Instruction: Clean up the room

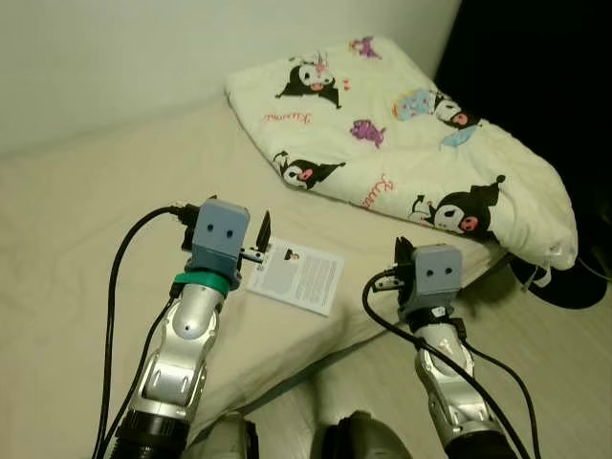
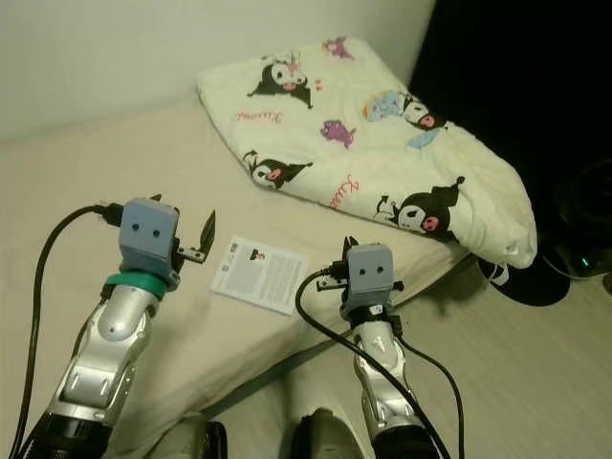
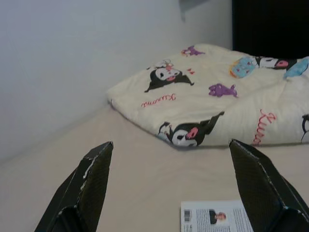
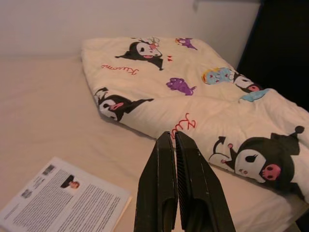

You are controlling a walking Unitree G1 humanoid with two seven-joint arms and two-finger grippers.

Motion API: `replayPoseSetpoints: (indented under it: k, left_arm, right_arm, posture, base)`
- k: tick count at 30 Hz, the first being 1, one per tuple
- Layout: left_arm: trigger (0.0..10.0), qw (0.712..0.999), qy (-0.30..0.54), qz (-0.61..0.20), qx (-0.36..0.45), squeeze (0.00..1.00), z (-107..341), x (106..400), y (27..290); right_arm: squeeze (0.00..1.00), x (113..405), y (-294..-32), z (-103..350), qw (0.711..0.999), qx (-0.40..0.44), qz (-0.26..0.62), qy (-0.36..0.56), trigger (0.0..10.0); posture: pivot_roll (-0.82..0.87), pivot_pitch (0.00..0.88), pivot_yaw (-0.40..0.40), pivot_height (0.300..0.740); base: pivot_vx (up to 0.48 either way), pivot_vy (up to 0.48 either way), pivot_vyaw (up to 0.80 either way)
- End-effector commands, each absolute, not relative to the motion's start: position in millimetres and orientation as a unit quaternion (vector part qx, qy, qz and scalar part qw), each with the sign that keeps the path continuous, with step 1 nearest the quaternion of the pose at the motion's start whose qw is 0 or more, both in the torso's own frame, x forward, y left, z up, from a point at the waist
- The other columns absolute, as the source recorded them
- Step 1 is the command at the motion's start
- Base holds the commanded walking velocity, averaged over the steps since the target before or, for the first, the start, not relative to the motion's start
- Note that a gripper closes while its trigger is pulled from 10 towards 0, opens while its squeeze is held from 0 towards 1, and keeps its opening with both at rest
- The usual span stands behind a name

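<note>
left end effector [image 1: 260, 241] spread wide just left of booklet [image 1: 295, 276], pointing level over the bed | right end effector [image 4: 176, 159] closed, empty, idle by bed [image 1: 76, 220] edge | blanket [image 1: 402, 134] folded far right

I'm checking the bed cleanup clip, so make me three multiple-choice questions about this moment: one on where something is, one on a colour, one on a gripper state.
1. Where does the white printed booklet lie?
A. on the beige bed sheet
B. on the quilt
C. on the floor

2. What base colour is the folded cartoon-print quilt?
A. blue
B. cream
C. grey

3. How do the left gripper fingers stand?
A. shut
B. spread open
C. clamped on the booklet

Answers: 1 A, the booklet lies flat on the sheet near the bed's edge; 2 B, cream cloth with black characters; 3 B, the left wrist view shows a wide gap.
</note>
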State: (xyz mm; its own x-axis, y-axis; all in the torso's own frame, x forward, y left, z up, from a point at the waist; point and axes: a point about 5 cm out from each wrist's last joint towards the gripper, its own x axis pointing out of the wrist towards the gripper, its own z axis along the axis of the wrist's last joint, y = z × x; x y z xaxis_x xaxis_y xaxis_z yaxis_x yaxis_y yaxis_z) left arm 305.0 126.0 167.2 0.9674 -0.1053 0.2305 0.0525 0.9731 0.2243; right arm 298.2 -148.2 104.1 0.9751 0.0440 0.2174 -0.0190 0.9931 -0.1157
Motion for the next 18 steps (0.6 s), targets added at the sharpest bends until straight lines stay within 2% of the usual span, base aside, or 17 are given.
replayPoseSetpoints:
  k: [1,5,18]
  left_arm:
    - [10.0,0.987,-0.106,-0.043,0.11,0.0,160.8,304.7,125.3]
    - [10.0,0.988,-0.103,-0.042,0.109,0.0,159.8,306.1,124.6]
    - [10.0,0.988,-0.102,-0.042,0.106,0.0,158.4,305.0,123.8]
  right_arm:
    - [0.0,295.3,-150.6,98.5,0.993,-0.054,0.011,-0.101,10.0]
    - [0.0,295.6,-151.4,98.6,0.993,-0.053,0.01,-0.101,10.0]
    - [0.0,295.9,-148.9,99.1,0.993,-0.053,0.007,-0.104,10.0]
  posture:
    - [-0.12,0.045,0.03,0.724]
    - [-0.12,0.045,0.029,0.739]
    - [-0.12,0.046,0.028,0.739]
  base:
    - [0.0,0.0,0.0]
    - [0.0,0.0,0.0]
    - [0.0,0.0,0.0]
